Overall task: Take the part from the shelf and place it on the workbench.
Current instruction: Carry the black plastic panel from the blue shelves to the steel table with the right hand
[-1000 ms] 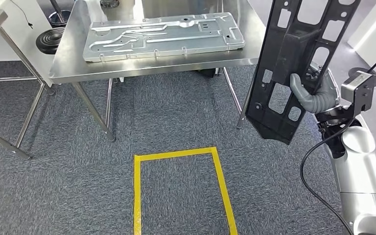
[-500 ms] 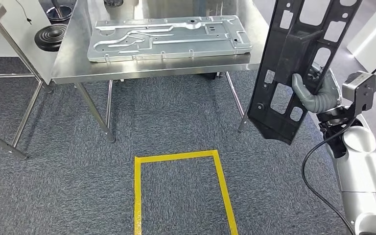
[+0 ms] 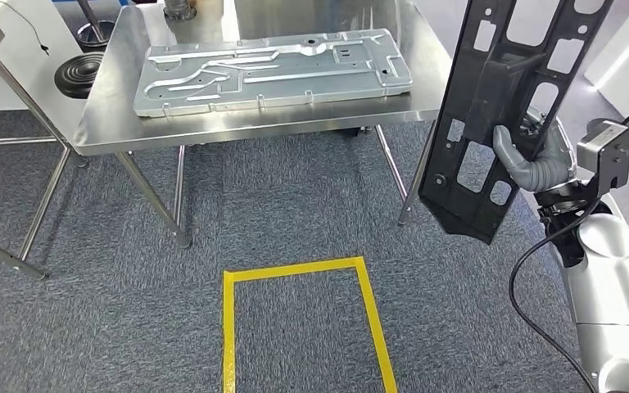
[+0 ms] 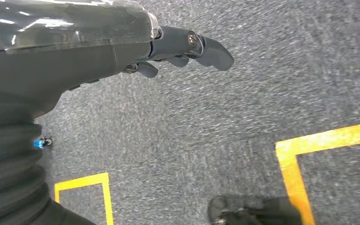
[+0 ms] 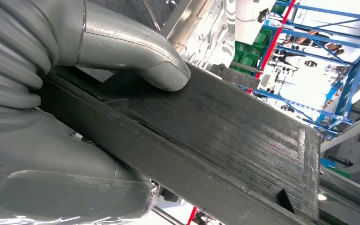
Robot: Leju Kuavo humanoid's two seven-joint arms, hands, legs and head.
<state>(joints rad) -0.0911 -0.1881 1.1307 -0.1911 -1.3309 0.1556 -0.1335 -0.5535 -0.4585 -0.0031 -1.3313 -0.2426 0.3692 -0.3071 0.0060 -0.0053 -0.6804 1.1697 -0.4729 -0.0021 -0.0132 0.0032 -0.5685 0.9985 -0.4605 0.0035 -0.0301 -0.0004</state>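
Grey thumb and palm of the right hand are clamped on the black perforated panel, the thumb lying across the panel's face while the remaining fingers sit behind it, hidden. In the right wrist view the same right hand pinches a ribbed edge of the black perforated panel, thumb tip pressed flat on it. The grip falls in the lower half of the panel.

The panel is carried off the floor, near upright and tilted, its long axis running from its lower end beside the hand up and away past the top of the head view. It hangs just beyond the right end of the steel counter, overlapping that end in the picture; whether it touches the counter cannot be told.

The counter lies forward and to the left of the holding hand. A grey stamped metal plate already occupies most of the counter top, its long axis along the counter's length. Judgement: placing calls for swinging the panel leftward and laying its long axis down, onto the plate or the bare margin around it.

The left hand hangs over the carpet, holding nothing, fingers loosely extended. It is well apart from the counter, so the right arm is the nearer.
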